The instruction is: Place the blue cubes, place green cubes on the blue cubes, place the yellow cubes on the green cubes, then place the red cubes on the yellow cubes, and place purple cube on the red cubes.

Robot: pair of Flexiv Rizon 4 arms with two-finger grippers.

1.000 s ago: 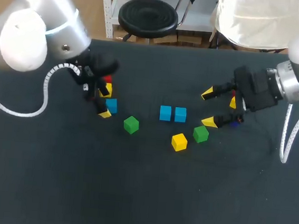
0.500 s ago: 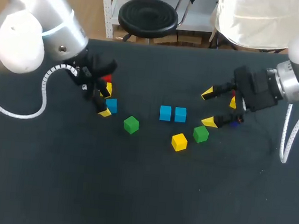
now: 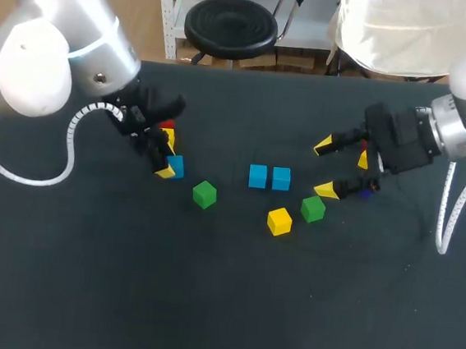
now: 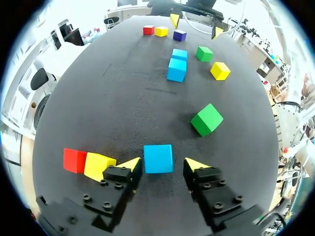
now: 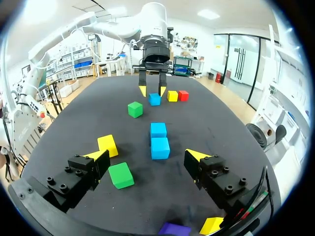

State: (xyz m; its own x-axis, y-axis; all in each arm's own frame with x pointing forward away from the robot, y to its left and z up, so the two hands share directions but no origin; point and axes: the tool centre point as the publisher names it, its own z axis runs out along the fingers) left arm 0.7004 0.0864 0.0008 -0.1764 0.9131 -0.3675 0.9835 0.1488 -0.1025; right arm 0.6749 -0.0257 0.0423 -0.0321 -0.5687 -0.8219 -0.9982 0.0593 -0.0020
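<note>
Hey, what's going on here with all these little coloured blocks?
Two robot arms are working with coloured cubes on a dark table, meant for stacking. The left gripper has its open fingers on either side of a blue cube, not yet squeezing it. The right gripper hangs open near a green cube and a yellow cube. Two more blue cubes sit side by side in the middle. Nothing is stacked yet.

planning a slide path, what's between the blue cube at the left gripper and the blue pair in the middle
Only bare table; the green cube sits just off that line, nearer the robot. The head view shows it.
</note>
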